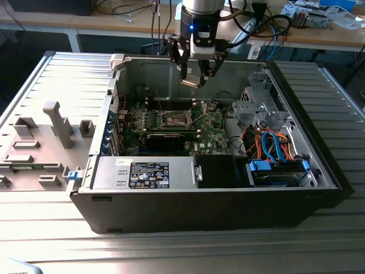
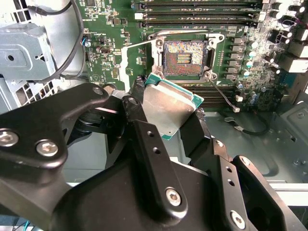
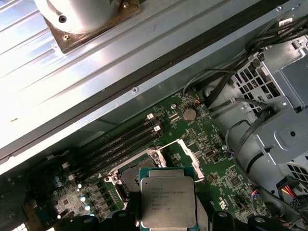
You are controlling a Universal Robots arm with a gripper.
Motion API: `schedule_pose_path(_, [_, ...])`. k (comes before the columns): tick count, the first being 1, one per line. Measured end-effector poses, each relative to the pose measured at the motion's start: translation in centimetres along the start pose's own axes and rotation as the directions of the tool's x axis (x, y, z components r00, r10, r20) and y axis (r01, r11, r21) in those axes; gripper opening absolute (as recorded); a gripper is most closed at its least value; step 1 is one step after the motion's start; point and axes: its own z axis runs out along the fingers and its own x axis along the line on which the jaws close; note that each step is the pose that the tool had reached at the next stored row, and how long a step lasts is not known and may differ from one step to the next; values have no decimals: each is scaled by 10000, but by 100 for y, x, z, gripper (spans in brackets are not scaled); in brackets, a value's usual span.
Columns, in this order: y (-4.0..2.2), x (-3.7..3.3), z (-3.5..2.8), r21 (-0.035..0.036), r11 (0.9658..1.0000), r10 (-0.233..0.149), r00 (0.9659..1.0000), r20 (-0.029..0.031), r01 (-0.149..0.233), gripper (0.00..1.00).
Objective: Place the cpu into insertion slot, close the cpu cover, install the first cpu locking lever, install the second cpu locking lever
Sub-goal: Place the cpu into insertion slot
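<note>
The arm (image 1: 201,7) ends in a silver-grey cylindrical wrist bearing a small blue light (image 1: 192,27). Its gripper (image 1: 195,77) comprises black angular linkage bars joined by silver screws (image 2: 173,197).

We see a small square cpu (image 2: 166,108), its top smooth, matt silvery-tan metal, edged in green board. The gripper's matt black fingers (image 2: 149,144) carry shiny metal screws. The dark square insertion slot (image 2: 185,57) has a bright metal rim on a glossy green motherboard (image 2: 108,24). Around these are a dull grey sheet-metal computer case (image 1: 154,74) and a ribbed, satin metal table (image 1: 68,74).
</note>
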Motion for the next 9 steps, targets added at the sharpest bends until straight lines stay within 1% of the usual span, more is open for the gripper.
schedule_pose_path(9, [0,0,4,-1,10000,96,10000,6,-96,55])
